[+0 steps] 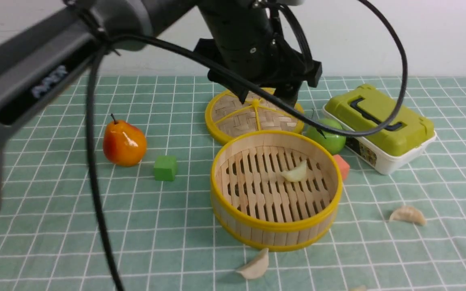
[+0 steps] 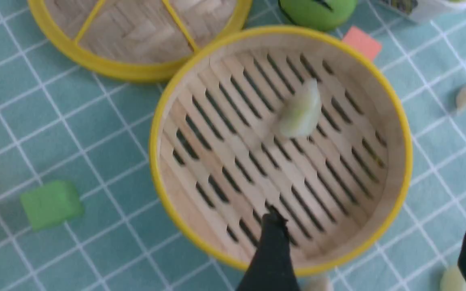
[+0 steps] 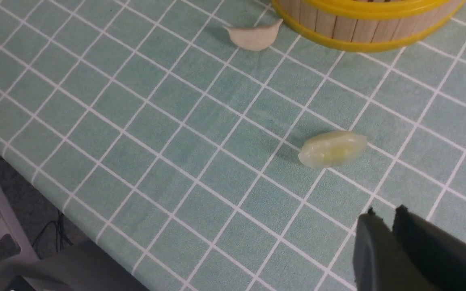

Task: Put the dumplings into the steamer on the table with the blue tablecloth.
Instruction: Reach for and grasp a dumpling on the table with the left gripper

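The steamer (image 1: 273, 228) stands mid-table on the blue tablecloth (image 1: 55, 226). One dumpling (image 1: 295, 171) lies on its slatted floor, blurred in the left wrist view (image 2: 299, 113). A second dumpling (image 1: 407, 214) lies on the cloth to the steamer's right. A third (image 1: 255, 264) lies just in front of the steamer. A fourth (image 3: 332, 148) lies near the front edge, close to my right gripper (image 3: 382, 214), which is shut and empty. My left gripper (image 2: 374, 242) hangs above the steamer, jaws wide open and empty.
Behind the steamer lies the woven lid (image 1: 253, 115). A green apple (image 1: 326, 135), an orange block (image 1: 341, 165) and a green-lidded box (image 1: 382, 125) are at the right. A pear (image 1: 123, 143) and a green cube (image 1: 165, 167) are at the left. The table's front edge (image 3: 55, 202) is near.
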### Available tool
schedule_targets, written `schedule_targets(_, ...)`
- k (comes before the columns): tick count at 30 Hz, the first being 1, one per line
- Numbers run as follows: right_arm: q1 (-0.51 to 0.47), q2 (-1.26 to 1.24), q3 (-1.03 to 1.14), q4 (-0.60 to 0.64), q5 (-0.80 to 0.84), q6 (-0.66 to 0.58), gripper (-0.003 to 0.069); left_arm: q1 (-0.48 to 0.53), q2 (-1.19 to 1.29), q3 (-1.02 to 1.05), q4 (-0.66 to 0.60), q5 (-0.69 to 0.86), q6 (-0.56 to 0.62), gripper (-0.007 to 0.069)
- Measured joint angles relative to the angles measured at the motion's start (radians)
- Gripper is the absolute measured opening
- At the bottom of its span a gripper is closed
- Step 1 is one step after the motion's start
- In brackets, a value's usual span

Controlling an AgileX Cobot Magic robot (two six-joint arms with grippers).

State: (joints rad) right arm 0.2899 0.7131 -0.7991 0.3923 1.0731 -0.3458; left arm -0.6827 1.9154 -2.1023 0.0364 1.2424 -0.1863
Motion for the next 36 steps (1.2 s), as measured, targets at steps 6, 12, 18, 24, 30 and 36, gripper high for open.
schedule_targets(6, 0.0, 0.0, 0.0, 0.0, -0.029, 0.0, 0.0076, -0.002, -0.149, 0.375, -0.099, 0.001, 0.072, 0.0538)
schedule_targets(12, 0.0, 0.0, 0.0, 0.0, -0.072, 0.0, 0.0078, -0.109, -0.144, 0.65, -0.076, -0.1, 0.103, 0.0538)
schedule_targets(18, 0.0, 0.0, 0.0, -0.001, -0.073, 0.0, 0.0084, -0.197, -0.041, 0.685, 0.032, -0.267, 0.07, 0.0538)
schedule_targets(24, 0.0, 0.0, 0.0, -0.004, -0.061, 0.0, 0.0087, -0.198, 0.056, 0.686, 0.099, -0.373, 0.034, 0.0538)
schedule_targets(30, 0.0, 0.0, 0.0, -0.005, -0.054, 0.0, 0.0094, -0.198, 0.112, 0.686, 0.137, -0.435, -0.03, 0.0472)
schedule_targets(36, 0.0, 0.0, 0.0, -0.007, -0.05, 0.0, 0.0093, -0.199, 0.112, 0.679, 0.153, -0.406, -0.163, 0.0225)
